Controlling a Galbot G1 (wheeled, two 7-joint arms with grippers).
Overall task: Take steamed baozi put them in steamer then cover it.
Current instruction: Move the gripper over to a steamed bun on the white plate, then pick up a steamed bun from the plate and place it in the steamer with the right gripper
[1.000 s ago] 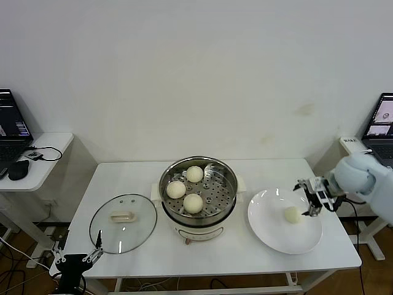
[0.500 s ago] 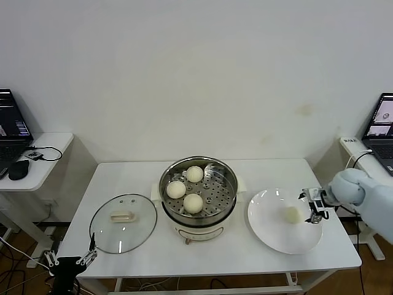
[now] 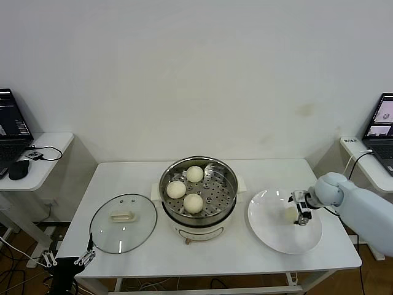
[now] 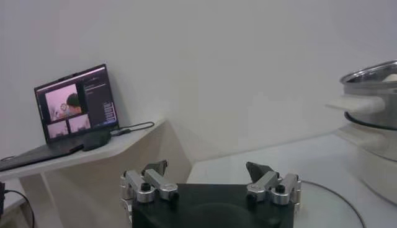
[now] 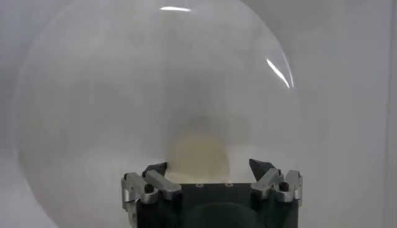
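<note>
- Head view: my right gripper [image 3: 297,213] hangs over the last baozi [image 3: 290,214] on the plate [image 3: 276,236], fingers spread wide; three buns sit in the steamer [image 3: 198,190]; cover [image 3: 123,222] lies on the table's left; left gripper [image 3: 66,260] parked off the table's front-left corner.
- Left wrist view: left gripper [image 4: 211,179] open, holding nothing.
- Right wrist view: bun [image 5: 200,155] between my tips; I'd centre, squeeze softly, lift above the plate's rim; the route to the pot looks free.

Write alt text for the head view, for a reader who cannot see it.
The right gripper, jaws open, sits over the last baozi on a white plate, right of the steamer holding three baozi. The glass cover lies left of the steamer; the left gripper hangs off the table's front-left corner.
</note>
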